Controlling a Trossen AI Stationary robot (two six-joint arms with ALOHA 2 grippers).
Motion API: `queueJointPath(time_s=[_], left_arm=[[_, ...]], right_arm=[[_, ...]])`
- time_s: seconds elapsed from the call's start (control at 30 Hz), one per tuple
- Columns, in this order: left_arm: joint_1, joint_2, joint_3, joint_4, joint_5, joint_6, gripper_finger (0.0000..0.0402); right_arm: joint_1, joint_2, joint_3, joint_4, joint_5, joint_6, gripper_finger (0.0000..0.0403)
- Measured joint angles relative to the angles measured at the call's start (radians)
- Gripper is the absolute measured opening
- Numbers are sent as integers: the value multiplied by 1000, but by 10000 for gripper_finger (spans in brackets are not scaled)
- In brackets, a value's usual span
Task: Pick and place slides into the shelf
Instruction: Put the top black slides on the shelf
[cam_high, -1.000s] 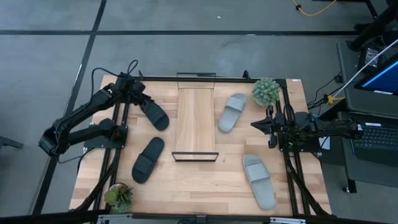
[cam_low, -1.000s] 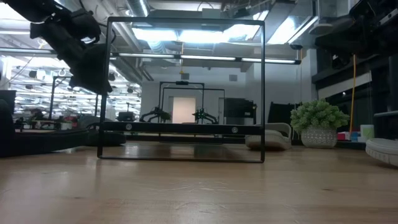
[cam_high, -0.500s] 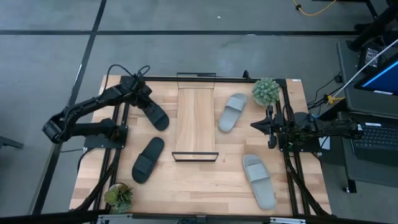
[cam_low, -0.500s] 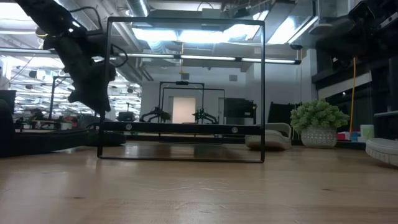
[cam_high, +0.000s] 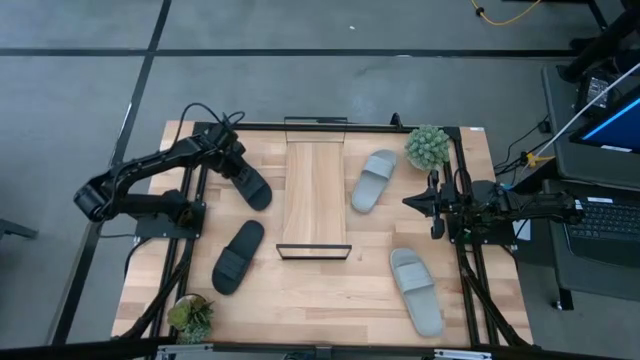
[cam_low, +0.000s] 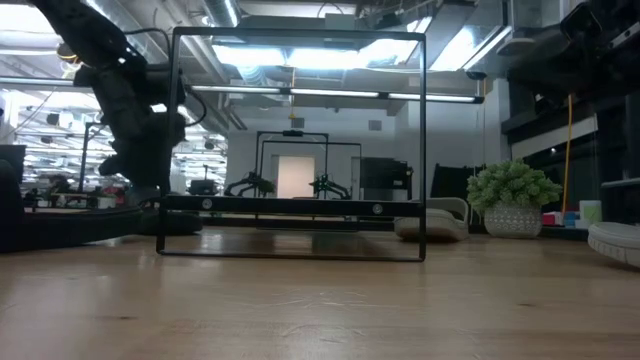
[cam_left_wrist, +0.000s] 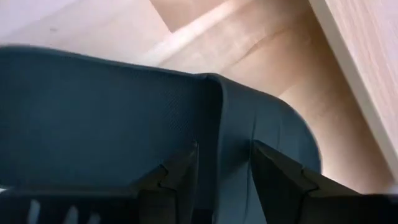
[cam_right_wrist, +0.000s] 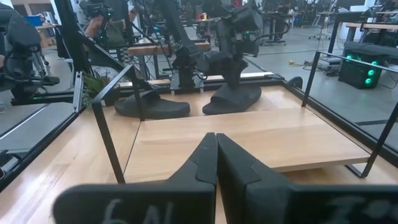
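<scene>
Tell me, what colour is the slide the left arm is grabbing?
Black. The slide under the left gripper shows best in the high view.

A small potted plant (cam_high: 428, 147) stands at the table's (cam_high: 330, 300) far right corner, and a second plant (cam_high: 190, 316) sits at the near left corner. Off to the right there is a desk with a keyboard (cam_high: 605, 221) and cables. A yellow cable (cam_high: 505, 14) lies on the grey floor.
</scene>
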Motion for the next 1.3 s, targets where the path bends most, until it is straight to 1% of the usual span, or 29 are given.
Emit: queueJointPath(time_s=[0.17, 0.5, 0.6, 0.73, 0.93, 1.13, 1.3], left_arm=[[0, 12, 0, -4, 65, 0, 137], [0, 12, 0, -23, 65, -14, 134], [0, 12, 0, -25, 64, -14, 116], [0, 12, 0, -26, 70, -14, 75], [0, 11, 0, -27, 111, -15, 14], [0, 11, 0, -14, 89, -34, 4], [1, -5, 0, 15, 103, -41, 3]], right_arm=[[0, 0, 0, -7, 0, 0, 7], [0, 0, 0, -8, 0, 0, 7], [0, 0, 0, -8, 0, 0, 7], [0, 0, 0, -9, 0, 0, 7], [0, 0, 0, -22, 0, 0, 7], [0, 0, 0, -50, 0, 2, 7], [0, 0, 0, -51, 0, 3, 7]])
